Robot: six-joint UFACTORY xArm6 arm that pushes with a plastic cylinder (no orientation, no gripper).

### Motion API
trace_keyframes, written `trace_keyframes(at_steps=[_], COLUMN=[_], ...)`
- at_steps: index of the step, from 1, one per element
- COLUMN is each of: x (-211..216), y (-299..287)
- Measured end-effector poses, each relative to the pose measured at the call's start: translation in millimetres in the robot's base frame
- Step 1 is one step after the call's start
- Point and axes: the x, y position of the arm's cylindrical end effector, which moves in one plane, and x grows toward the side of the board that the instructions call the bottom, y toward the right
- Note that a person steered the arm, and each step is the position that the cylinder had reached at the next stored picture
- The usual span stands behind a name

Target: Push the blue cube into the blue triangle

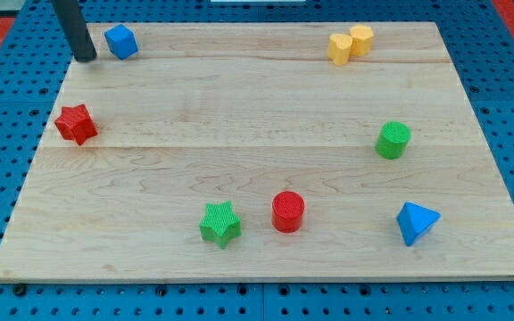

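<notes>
Tip (86,57) just left of small blue cube (121,41)

The pale wooden board (257,107) carries eight blocks — a blue cube (120,41) at the view's top left and a red star (76,123) below it. Two yellow blocks (350,44) (touching each other) sit top right. A green cylinder (393,140) stands at right, a green star (220,223), red cylinder (287,211) and blue triangle (416,222) along the bottom.
</notes>
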Motion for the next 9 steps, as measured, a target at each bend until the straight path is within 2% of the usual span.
trace_keyframes(at_steps=[1,2,3,4,5,7,8,9], x=[-36.9,12.7,87.8,134.6,176.9,178.3,190.9,216.6], y=[9.0,114.3,205.1,299.7,327.7,266.1,261.7,295.0])
